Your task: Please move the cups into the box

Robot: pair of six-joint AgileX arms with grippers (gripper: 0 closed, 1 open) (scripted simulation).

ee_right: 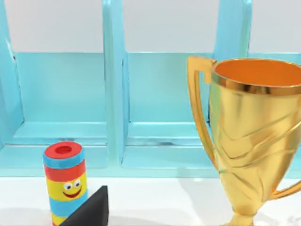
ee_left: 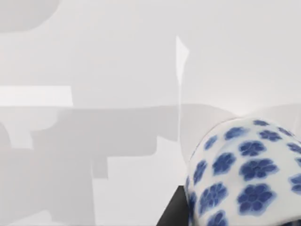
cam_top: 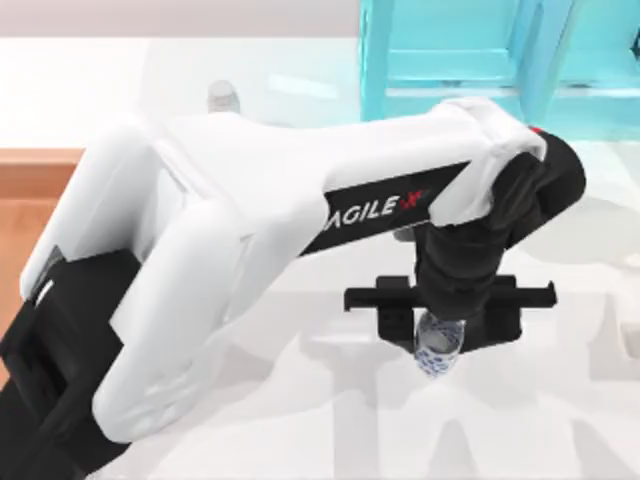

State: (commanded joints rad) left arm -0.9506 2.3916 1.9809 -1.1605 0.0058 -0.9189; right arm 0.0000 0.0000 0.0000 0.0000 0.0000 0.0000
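Left end effector [cam_top: 440, 335] over right-centre of white bench [cam_top: 560, 420], fingers closed on small white cup with blue floral pattern [cam_top: 438, 352], carried above the surface. Turquoise shelf frame [cam_top: 470, 55] behind.

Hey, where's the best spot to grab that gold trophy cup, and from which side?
Probably the narrow stem of the gold trophy, just under the bowl, approached level from its front. The bowl looks too wide for two fingers, and the handles flare out at both sides.
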